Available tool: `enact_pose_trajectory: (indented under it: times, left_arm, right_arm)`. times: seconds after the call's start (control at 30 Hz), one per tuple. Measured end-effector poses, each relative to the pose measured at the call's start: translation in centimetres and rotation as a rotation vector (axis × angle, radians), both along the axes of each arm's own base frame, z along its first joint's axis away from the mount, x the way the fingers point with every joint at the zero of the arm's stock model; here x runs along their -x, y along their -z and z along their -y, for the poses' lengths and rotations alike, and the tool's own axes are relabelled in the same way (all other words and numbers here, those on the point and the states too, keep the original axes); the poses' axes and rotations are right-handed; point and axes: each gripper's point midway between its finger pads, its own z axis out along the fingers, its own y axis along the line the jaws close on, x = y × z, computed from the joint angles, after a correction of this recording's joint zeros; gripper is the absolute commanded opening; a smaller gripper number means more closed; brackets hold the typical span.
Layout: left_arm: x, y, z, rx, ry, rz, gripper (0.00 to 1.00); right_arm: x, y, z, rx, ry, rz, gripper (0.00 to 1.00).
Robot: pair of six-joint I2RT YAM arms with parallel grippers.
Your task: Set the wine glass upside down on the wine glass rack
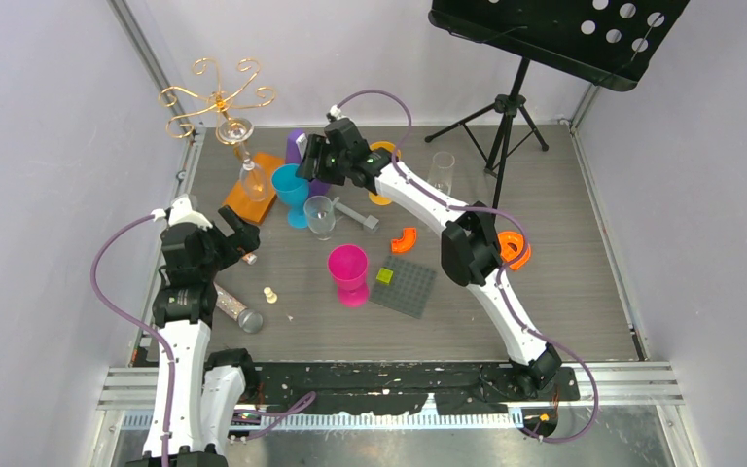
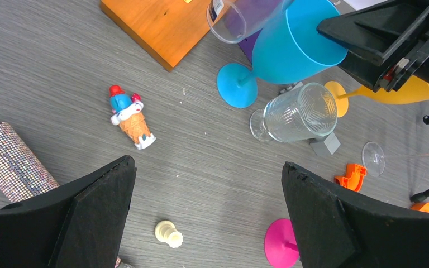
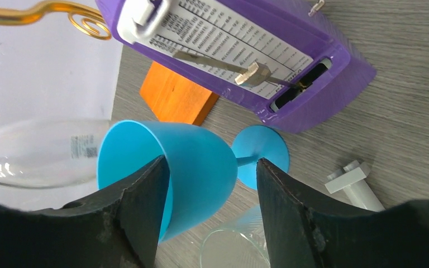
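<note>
The gold wire wine glass rack [image 1: 219, 97] stands at the back left on its orange base [image 1: 253, 199] [image 2: 156, 25]. A clear wine glass [image 1: 252, 180] [image 3: 39, 153] hangs upside down from it. Just right of the base is a blue wine glass [image 1: 290, 185] [image 3: 201, 167] [image 2: 290, 50], its foot on the table. My right gripper [image 1: 303, 167] [image 3: 211, 161] is open over its bowl: one finger sits at the mouth, the other stands just off the outer wall. My left gripper [image 1: 238, 233] [image 2: 208, 162] is wide open above bare table, holding nothing.
A purple metronome [image 1: 297, 146] [image 3: 229, 56] stands behind the blue glass. A clear ribbed glass [image 1: 319, 216], a pink goblet [image 1: 348, 272], a grey baseplate [image 1: 404, 287], an ice cream cone toy [image 2: 128, 114] and a chess piece [image 1: 270, 295] lie around. A black music stand [image 1: 515, 97] stands at the back right.
</note>
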Motion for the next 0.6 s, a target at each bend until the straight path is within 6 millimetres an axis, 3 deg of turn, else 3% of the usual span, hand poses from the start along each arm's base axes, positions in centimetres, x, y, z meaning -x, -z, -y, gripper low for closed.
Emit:
enact_pose_trajectory:
  times: [0.13,0.6]
  left_arm:
    - [-0.02,0.05,0.04,0.001,0.002,-0.002,1.00]
    - [-0.05,0.15,0.16,0.005,0.008,-0.006,0.99]
  right_arm:
    - [0.29,0.67,0.26,0.031,-0.018,-0.003,0.55]
    - [0.16,-0.06,0.19,0.055,-0.066,0.060,0.29]
